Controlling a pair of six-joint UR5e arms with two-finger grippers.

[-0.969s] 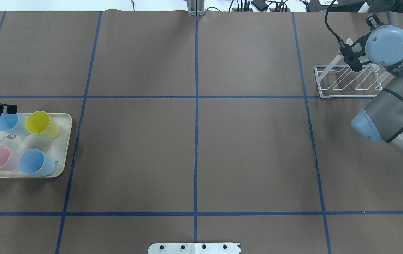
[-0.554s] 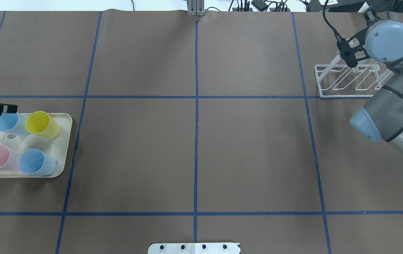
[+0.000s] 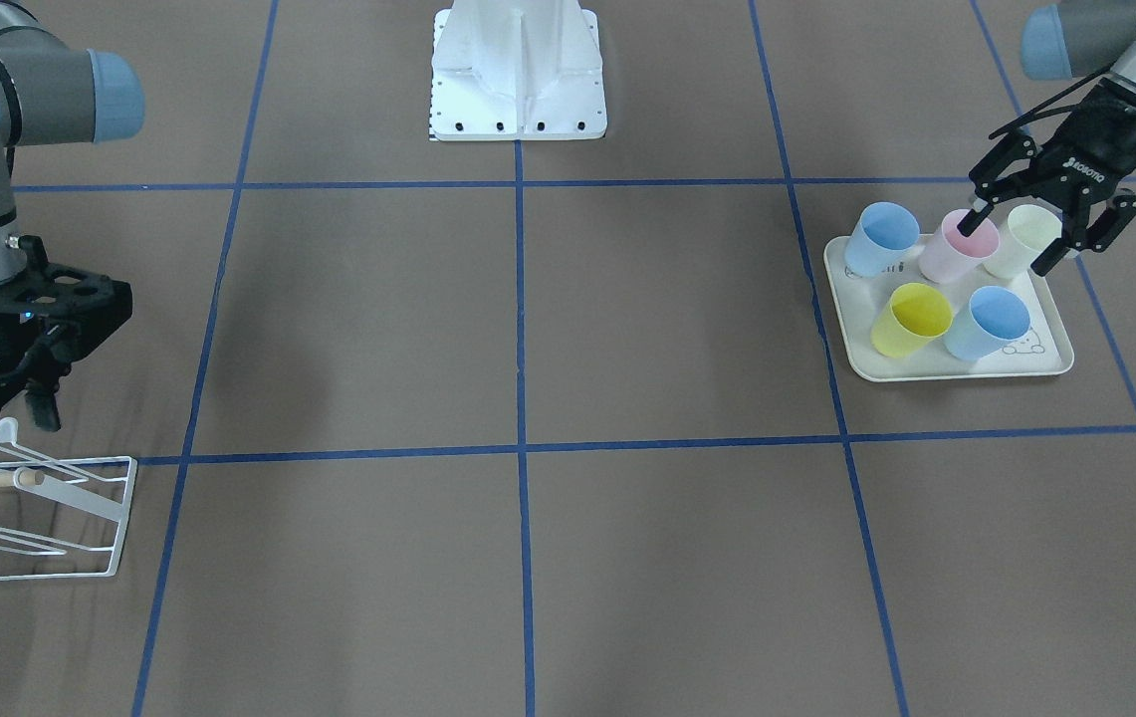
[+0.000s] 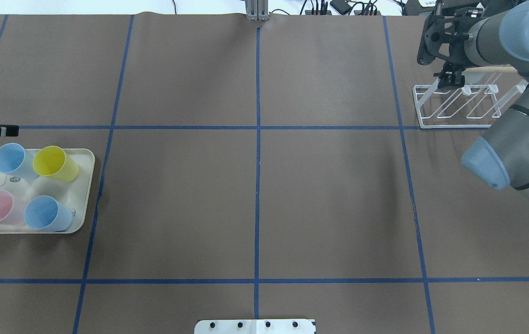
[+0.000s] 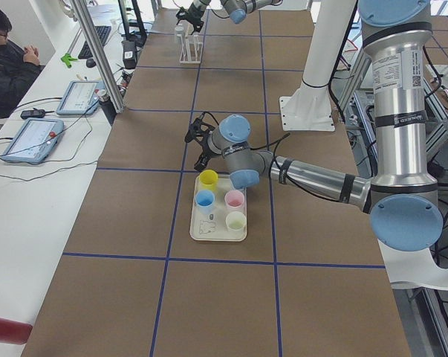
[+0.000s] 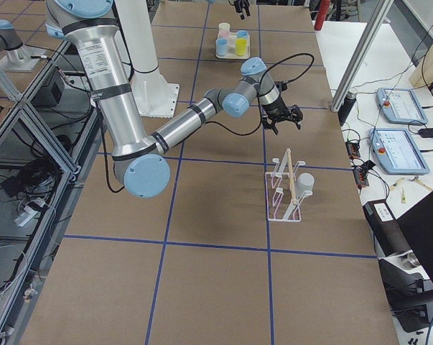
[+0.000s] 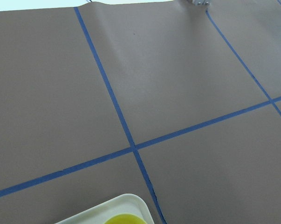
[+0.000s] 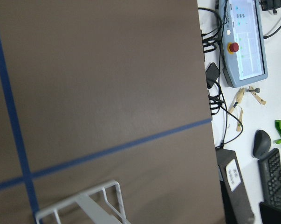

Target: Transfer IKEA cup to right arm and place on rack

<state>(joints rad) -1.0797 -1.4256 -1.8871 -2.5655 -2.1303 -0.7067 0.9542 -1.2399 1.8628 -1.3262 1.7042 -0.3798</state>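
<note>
The right gripper (image 4: 447, 81) has pulled up and back from the rack (image 4: 436, 111). Its fingers are apart and empty. A translucent white cup (image 6: 306, 183) sits on the rack beside the wooden dowel (image 6: 291, 176), so this placement appears complete. The left gripper (image 3: 1014, 239), fingers apart and holding nothing, has barely moved. It hovers at the far edge of the tray (image 4: 86, 185), where five cups remain. The next transfer appears not yet started.

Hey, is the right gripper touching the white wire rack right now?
Apart. The exterior right view shows the right gripper short of the rack, with a clear gap between them.
</note>
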